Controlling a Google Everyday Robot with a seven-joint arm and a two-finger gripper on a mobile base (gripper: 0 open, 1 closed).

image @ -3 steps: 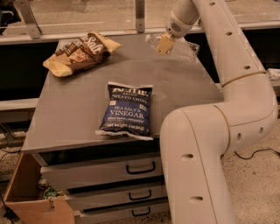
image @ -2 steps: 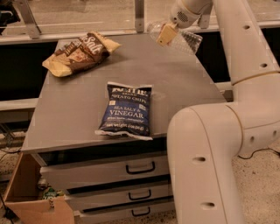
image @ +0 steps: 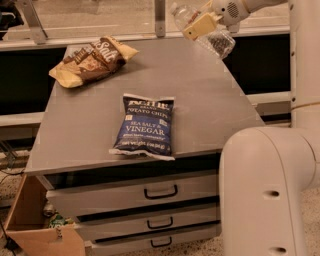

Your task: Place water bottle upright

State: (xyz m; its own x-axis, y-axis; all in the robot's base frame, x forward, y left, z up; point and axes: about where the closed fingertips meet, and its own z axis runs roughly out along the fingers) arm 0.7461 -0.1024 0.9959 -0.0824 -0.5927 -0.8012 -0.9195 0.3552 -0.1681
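The water bottle [image: 220, 44] is a clear ribbed plastic bottle, held tilted in the air above the far right corner of the grey table [image: 210, 100]. Its neck end points up and to the left [image: 179, 10]. My gripper [image: 198, 27] is at the top of the view, shut on the bottle's middle, with a tan finger [image: 202, 23] across it. The bottle does not touch the table.
A blue sea salt and vinegar chip bag [image: 145, 125] lies flat at the table's front centre. A brown chip bag [image: 92, 59] lies at the back left. Drawers [image: 160, 192] are under the table, a cardboard box [image: 30, 225] at lower left. My arm's white body [image: 270, 190] fills the lower right.
The gripper has risen with the bottle from near the table's far right surface to higher in the air.
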